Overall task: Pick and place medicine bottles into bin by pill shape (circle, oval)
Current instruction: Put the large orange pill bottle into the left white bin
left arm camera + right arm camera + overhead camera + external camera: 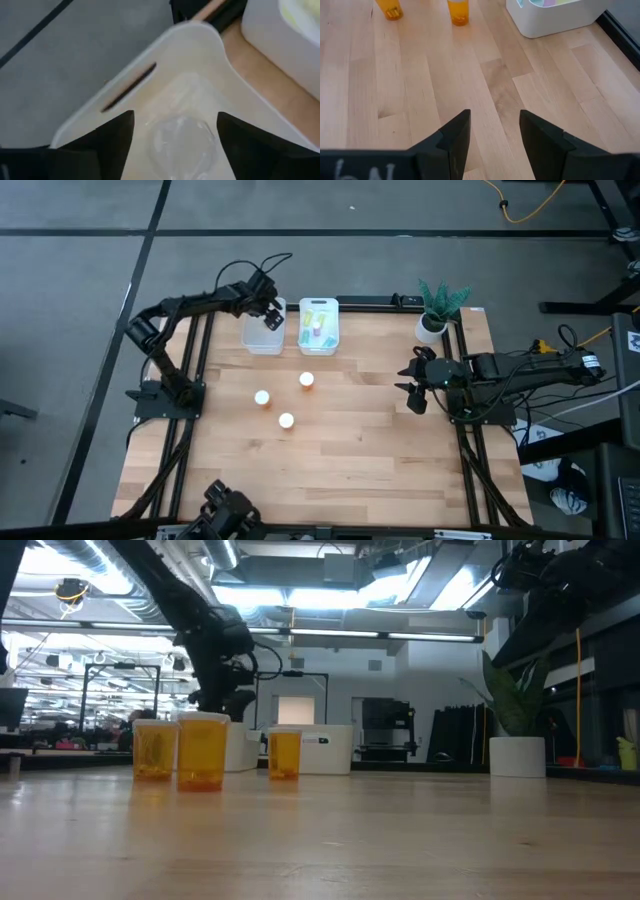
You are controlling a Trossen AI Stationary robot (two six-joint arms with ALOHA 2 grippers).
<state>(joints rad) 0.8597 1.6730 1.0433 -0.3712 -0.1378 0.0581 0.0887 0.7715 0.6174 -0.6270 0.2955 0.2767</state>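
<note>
The left gripper (271,314) hovers over the left white plastic bin (262,338), fingers spread, holding nothing. The right gripper (411,387) waits at the table's right side, fingers parted. Three orange cylindrical bottles with white caps (262,397) stand mid-table, near the right white bin (319,326) holding slim pale bottles. No readable labels show.

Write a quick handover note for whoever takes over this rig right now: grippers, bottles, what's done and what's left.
Left gripper: open, over the left bin, holding nothing.
Right gripper: open, empty, waiting at the table's right side.
Right bin: already holds several pale bottles.
Left bin: contents unclear; something clear lies in it under the gripper.
Still standing on the table: three orange bottles.
Left to do: sort those three.
</note>
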